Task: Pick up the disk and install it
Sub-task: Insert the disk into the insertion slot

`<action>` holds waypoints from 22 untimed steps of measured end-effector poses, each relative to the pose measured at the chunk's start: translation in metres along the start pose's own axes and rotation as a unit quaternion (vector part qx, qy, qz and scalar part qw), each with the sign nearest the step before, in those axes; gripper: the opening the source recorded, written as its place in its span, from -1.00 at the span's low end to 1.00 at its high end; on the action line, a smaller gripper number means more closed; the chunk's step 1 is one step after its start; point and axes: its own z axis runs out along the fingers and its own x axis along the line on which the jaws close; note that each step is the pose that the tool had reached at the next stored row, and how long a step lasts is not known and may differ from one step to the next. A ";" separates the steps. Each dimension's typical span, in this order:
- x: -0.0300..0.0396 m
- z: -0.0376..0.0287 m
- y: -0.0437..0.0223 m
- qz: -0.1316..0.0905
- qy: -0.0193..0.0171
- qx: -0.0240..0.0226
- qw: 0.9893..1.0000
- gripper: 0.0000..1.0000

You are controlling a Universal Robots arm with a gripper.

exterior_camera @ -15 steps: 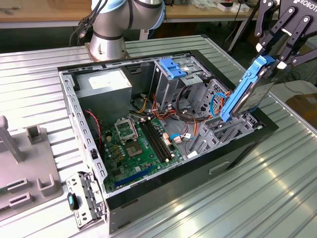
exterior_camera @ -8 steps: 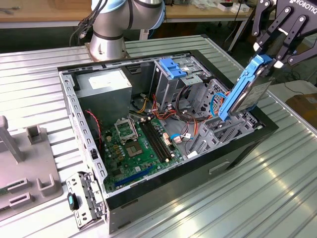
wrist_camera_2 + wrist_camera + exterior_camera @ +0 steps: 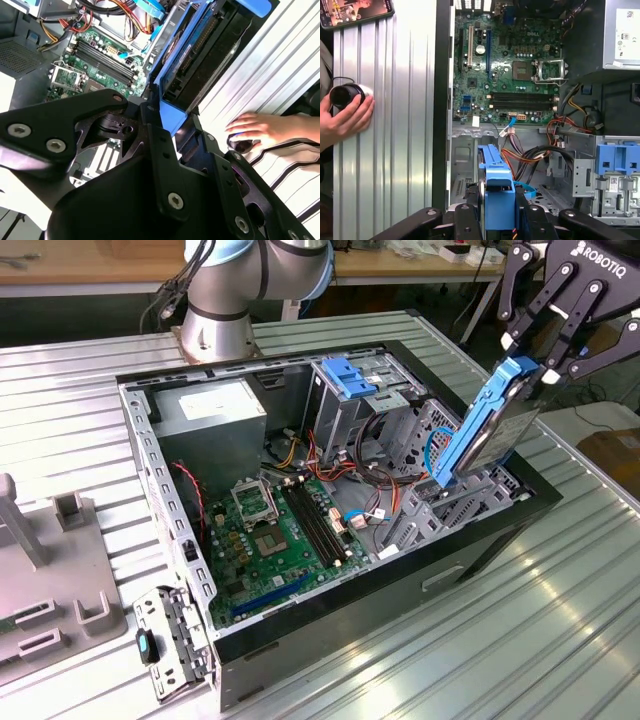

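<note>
Exterior view: one gripper (image 3: 528, 368), jaws clamped on one disk (image 3: 488, 435), disk upright, tilted, above open computer case (image 3: 150, 455) near its rim at exterior view's right. One blue-topped drive cage (image 3: 348, 390) stood apart.
Second wrist view: one hand (image 3: 257, 129) rested on ribbed table (image 3: 280, 50) beside case.
First wrist view: cables (image 3: 535, 155) lay close beside disk.

arm (image 3: 250, 280) cropped above, hand (image 3: 345, 117) cropped; disk (image 3: 496, 175) partly behind claw (image 3: 497, 215)

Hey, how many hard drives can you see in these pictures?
1. The disk is held tilted in the claw, over the open computer case at the exterior view's right. More could be hidden inside the drive cage.
</note>
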 end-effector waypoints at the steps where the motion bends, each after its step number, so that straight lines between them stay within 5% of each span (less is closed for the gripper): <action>1: 0.0000 0.0029 0.0014 0.000 0.000 0.000 1.000 -0.27; 22: -0.0039 0.0225 0.0063 0.010 0.002 0.001 1.000 -0.27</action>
